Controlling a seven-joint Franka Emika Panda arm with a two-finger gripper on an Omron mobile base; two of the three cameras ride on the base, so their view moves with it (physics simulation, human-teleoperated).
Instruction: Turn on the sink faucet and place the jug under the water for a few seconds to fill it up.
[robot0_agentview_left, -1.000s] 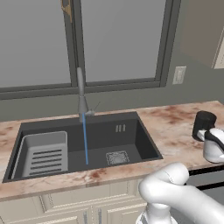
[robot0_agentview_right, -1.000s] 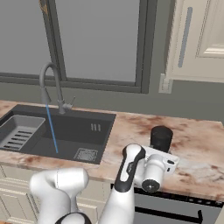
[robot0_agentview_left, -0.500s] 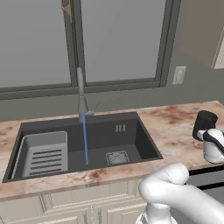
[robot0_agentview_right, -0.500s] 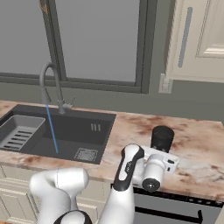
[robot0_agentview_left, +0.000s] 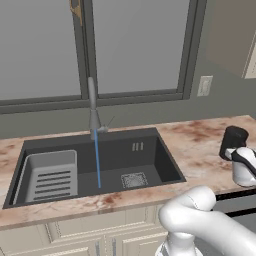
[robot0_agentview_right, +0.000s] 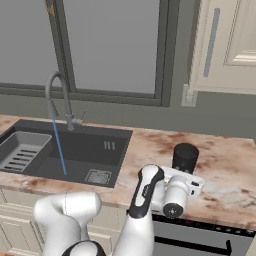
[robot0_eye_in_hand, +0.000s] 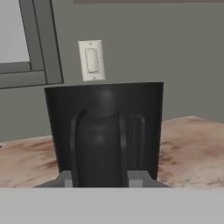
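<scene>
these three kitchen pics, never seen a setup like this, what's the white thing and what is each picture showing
The white thing is a robot arm in a simulated kitchen, ending in a two-finger gripper. Two pictures come from cameras on its base, behind it to the left and to the right; the third looks out from its hand. On the marbled counter a dark sink holds a grey slotted rack. The sink faucet is on, with blue water running into the basin. To the right stands the black jug. The gripper is right at it, and the hand view shows the jug close up between the fingers, seemingly gripped. A light switch sits behind.
</scene>
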